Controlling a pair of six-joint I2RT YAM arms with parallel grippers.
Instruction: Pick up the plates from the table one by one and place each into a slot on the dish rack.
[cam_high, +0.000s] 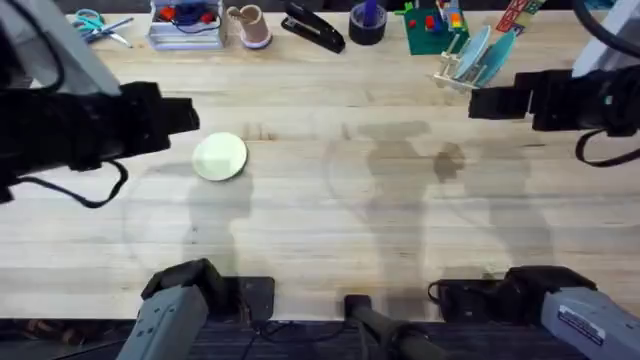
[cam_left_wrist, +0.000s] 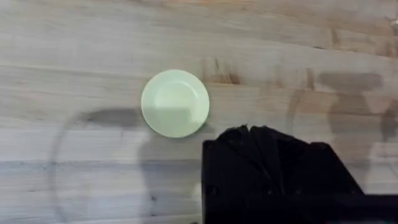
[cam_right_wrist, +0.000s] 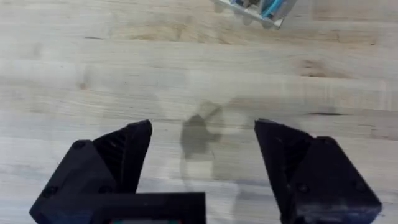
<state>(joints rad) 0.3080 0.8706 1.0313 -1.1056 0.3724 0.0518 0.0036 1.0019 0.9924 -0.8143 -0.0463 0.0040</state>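
One pale cream-yellow plate (cam_high: 219, 157) (cam_left_wrist: 175, 102) lies flat on the wooden table (cam_high: 330, 220), left of centre. My left gripper (cam_high: 188, 115) (cam_left_wrist: 249, 132) hovers just beside it, apart from it, with its fingers shut and nothing held. At the back right stands the pale dish rack (cam_high: 462, 68) (cam_right_wrist: 258, 9), with light teal plates (cam_high: 488, 52) on edge in its slots. My right gripper (cam_high: 483, 101) (cam_right_wrist: 202, 134) hangs just in front of the rack, open and empty, over bare wood.
Along the back edge stand scissors (cam_high: 92, 22), a clear organiser tray (cam_high: 185, 25), a small mug (cam_high: 250, 24), a black stapler (cam_high: 312, 28), a dark tape roll (cam_high: 367, 22) and a green box of bits (cam_high: 432, 28). Both arm bases sit at the front edge.
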